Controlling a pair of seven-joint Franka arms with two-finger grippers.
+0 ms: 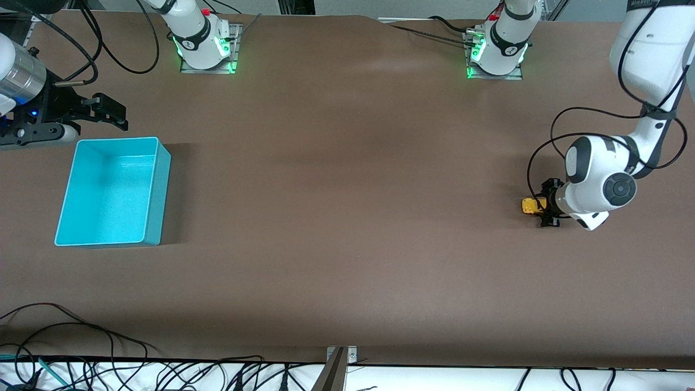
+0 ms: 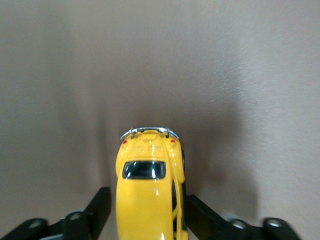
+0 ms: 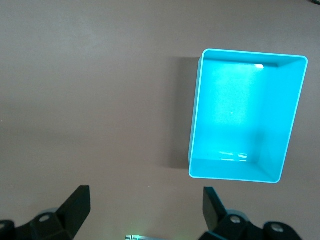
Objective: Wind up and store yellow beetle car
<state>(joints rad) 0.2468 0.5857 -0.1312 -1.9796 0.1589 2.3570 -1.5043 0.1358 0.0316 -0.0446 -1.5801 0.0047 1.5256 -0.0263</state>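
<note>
The yellow beetle car [image 1: 528, 206] stands on its wheels on the brown table at the left arm's end. My left gripper [image 1: 543, 204] is down at table level around it. In the left wrist view the car [image 2: 147, 175] sits between the two black fingers [image 2: 101, 202]. A thin gap shows on one side, so the left gripper [image 2: 148, 200] is open, not clamped. My right gripper [image 1: 111, 113] waits open over the table beside the turquoise bin [image 1: 158, 179], with nothing between its fingers [image 3: 80, 197].
The turquoise bin [image 3: 196, 115] sits at the right arm's end of the table, a long stretch of bare brown table away from the car. Cables lie along the table edge nearest the front camera. Both arm bases [image 1: 205, 51] stand along the top edge.
</note>
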